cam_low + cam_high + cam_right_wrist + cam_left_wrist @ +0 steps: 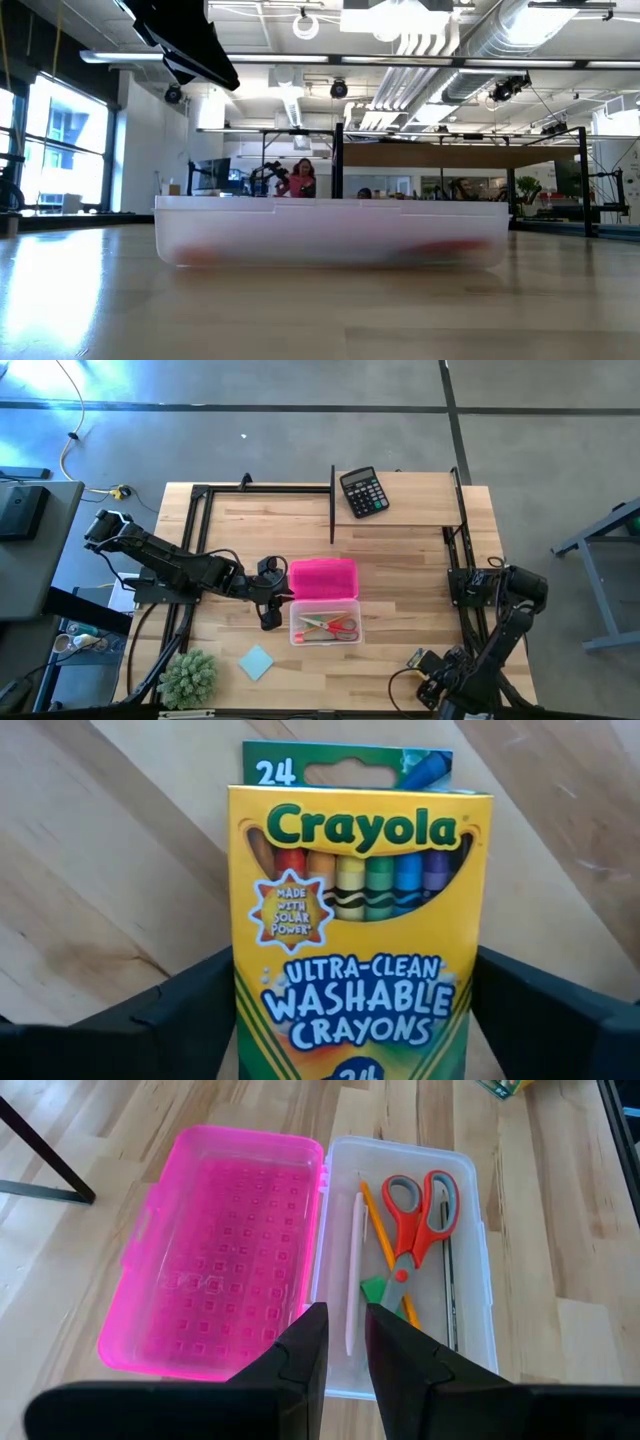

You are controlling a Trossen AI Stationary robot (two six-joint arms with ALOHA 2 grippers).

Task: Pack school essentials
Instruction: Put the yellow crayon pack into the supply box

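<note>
A clear box [325,626] with its pink lid [323,578] folded open lies mid-table. Inside lie red-handled scissors [420,1210], an orange pencil [375,1230], a pale stick [354,1270] and a green eraser [375,1288]. My left gripper [346,1342] hovers over the box's hinge side, open by a narrow gap and holding nothing. My right gripper [355,1020] is at the table's near right, closing around the yellow-green crayon box [355,920]. The light blue notepad [256,662] lies flat near the front edge. My right gripper has the crayon box between its two open fingers, one at each long side edge [236,1000], at the box's lower half. The printed front faces the wrist camera and the hang-tab end [345,765] points away from the fingers. Whether it is lifted off the table I cannot tell.
A fuzzy green plant [188,676] stands at the near left corner. A black calculator [363,491] lies at the far edge. A black frame [332,505] runs along the table's far part and sides. In the low view the clear box [330,235] fills the middle.
</note>
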